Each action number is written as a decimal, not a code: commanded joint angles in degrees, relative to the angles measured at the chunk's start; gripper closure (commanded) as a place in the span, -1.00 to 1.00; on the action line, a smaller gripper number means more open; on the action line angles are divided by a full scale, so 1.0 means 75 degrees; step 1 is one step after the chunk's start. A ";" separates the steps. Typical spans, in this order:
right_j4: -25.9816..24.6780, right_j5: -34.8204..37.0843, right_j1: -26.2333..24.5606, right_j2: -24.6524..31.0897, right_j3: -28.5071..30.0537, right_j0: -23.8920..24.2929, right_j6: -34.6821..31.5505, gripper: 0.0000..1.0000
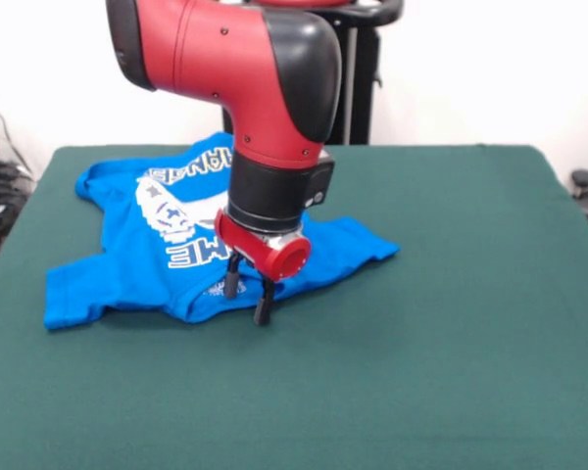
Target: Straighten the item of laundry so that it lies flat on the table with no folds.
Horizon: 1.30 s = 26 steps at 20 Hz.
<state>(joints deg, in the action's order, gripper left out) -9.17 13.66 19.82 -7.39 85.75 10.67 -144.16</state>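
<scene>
Shirt: you are looking at a bright blue T-shirt (127,279) lying on the left half of the table (451,333), printed side up, with the white lettering reading upside down from this side.
Lie of the shirt: it is not sitting flat — one sleeve is sticking out at the near left, another is poking out to the right past the arm, and the cloth is rippling along the near neckline.
Arm: the red and black arm (265,88) is coming down from the top and is covering the middle and right part of the shirt, so you are not seeing the print whole.
Gripper: the gripper (248,297) is hanging over the shirt's neckline, with its two dark fingers (264,305) pointing down.
Fingers: they are standing fully open with a gap between them; one tip is just past the shirt's edge, the other is over the blue cloth, and they are not pinching any of it.
In the way: the red wrist disc is blocking the neckline right behind the fingers.
Around: a black stand (358,88) is rising behind the table's far edge, dark cables (0,186) are hanging at the far left, and a small dark object (586,186) is showing at the right edge — all off the green cloth.
</scene>
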 commanded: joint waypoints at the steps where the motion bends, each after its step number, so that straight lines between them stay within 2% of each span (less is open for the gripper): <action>1: 0.0420 -0.0396 -0.0451 0.0115 0.0085 -0.0278 -0.1143 -1.00; 5: 0.0424 -0.0381 -0.0680 0.0126 -0.0039 -0.0202 -0.1059 -1.00; 13: 0.0253 0.0398 -0.1097 -0.0295 -0.0593 -0.0382 -0.0689 -1.00; 14: 0.0216 0.0471 -0.1126 -0.0394 -0.0664 -0.0452 -0.0625 1.00; 21: 0.0330 0.1165 -0.0897 -0.0048 -0.0563 -0.0158 -0.0356 1.00; 26: 0.0368 0.1144 -0.0735 0.0004 -0.0454 -0.0111 -0.0407 1.00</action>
<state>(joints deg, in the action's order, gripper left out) -8.20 15.73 18.24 -9.69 82.72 8.85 -144.16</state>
